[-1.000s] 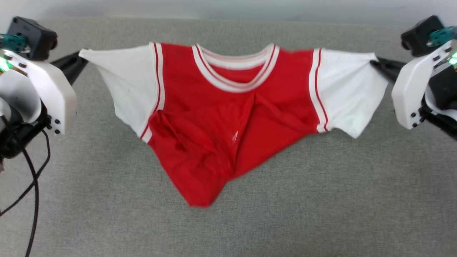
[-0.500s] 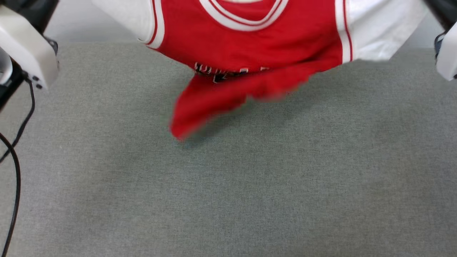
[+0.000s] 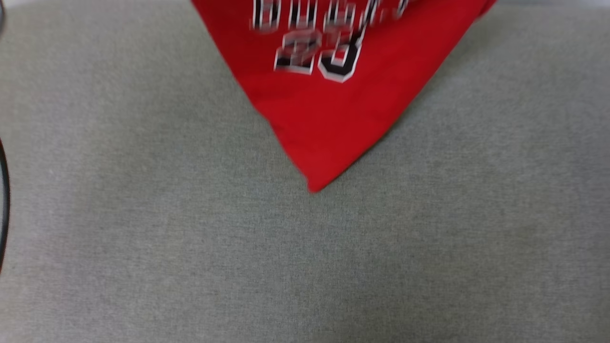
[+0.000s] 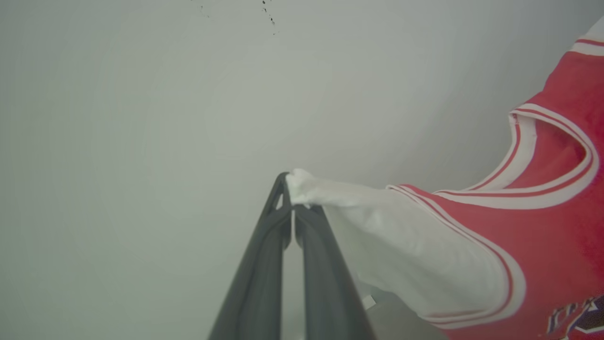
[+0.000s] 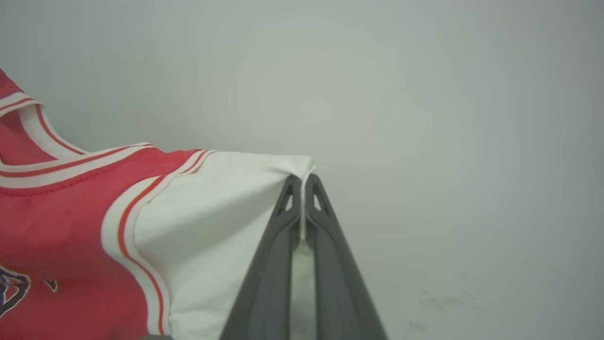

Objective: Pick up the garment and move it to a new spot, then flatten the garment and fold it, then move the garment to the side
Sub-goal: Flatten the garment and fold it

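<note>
The garment (image 3: 329, 105) hangs in the air by its two white sleeves. In the head view its red lower body with black, white-outlined lettering dangles over the grey cloth surface (image 3: 190, 247), its lowest corner close to that surface. My left gripper (image 4: 291, 189) is shut on the tip of one white sleeve (image 4: 401, 245). The right gripper (image 5: 302, 186) is shut on the tip of the other sleeve (image 5: 212, 217). The striped collar (image 4: 552, 189) shows in both wrist views.
A pale wall (image 4: 165, 118) stands behind the raised shirt. A dark cable (image 3: 4, 200) runs along the left edge of the head view. The grey cloth surface reaches across the whole lower part of the head view.
The shirt has risen off the grey surface and now hangs from both sleeves. The lettered side now faces the head camera, which has also shifted. Both grippers have left the head view.
</note>
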